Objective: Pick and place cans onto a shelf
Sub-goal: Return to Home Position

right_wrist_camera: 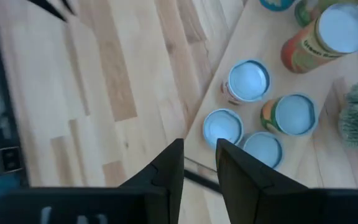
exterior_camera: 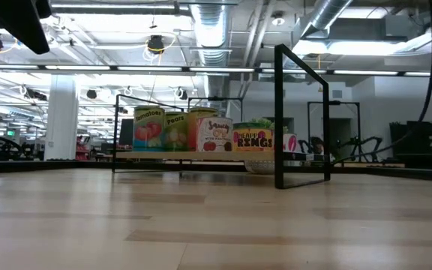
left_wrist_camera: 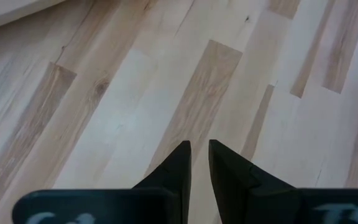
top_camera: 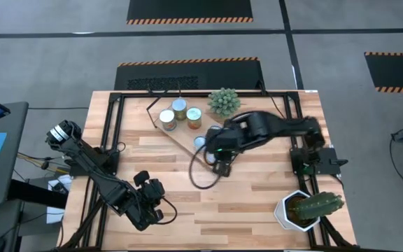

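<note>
Nearly closed and empty, the right end effector (right_wrist_camera: 199, 155) hovers over the shelf (right_wrist_camera: 257, 37) edge above four cans (right_wrist_camera: 248, 81). Beside them stands a small plant (top_camera: 224, 101). Left end effector (left_wrist_camera: 199, 158), empty, nearly closed, waits over bare worktop (left_wrist_camera: 104, 93).

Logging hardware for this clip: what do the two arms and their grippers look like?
Both arms are black and jointed. The left arm has a silvery round cap at its base end and ends in a blocky black left gripper with two flat, tapered dark fingers. The right arm looks the same, with a loose black cable looping below it; the right gripper has matching wedge-shaped fingers.
</note>
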`<move>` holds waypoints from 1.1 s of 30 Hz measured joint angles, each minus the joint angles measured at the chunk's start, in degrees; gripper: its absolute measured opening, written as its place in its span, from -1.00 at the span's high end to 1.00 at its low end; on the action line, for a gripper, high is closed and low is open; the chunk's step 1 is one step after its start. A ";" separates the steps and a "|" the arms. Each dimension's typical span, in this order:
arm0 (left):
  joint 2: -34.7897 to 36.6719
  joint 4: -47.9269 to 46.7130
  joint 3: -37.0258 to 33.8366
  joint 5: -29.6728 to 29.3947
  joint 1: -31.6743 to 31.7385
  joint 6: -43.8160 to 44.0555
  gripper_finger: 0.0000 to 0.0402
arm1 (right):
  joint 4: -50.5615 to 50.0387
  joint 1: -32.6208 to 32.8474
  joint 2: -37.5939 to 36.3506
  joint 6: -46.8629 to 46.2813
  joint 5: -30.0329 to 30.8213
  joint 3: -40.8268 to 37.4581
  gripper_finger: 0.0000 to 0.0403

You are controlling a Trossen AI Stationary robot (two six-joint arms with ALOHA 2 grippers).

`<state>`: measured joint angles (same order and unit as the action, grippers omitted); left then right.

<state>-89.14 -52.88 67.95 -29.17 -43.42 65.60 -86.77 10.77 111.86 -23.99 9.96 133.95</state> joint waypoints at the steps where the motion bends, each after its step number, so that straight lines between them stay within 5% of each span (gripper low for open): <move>1: 0.01 -0.06 0.02 0.02 0.02 -0.01 0.78 | -0.15 0.25 -1.11 0.02 0.00 0.00 0.41; 8: 0.00 -0.09 0.00 1.13 0.02 1.30 0.78 | -1.48 1.66 -8.87 0.37 -0.24 -0.02 0.41; 19: 0.00 -0.13 0.00 11.17 0.00 -1.10 0.78 | 2.95 5.19 -18.56 -2.60 1.32 0.00 0.41; 26: 0.00 3.16 0.00 11.27 0.10 -0.64 0.78 | 5.08 7.70 -21.96 -4.16 1.93 0.00 0.41; 33: 3.59 17.26 3.22 9.09 5.03 -22.31 0.78 | 7.59 9.62 -25.24 -0.93 2.87 -0.02 0.41</move>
<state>-85.55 -35.62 71.17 -20.07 -38.39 43.29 -79.18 20.38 86.62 -24.92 12.82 133.93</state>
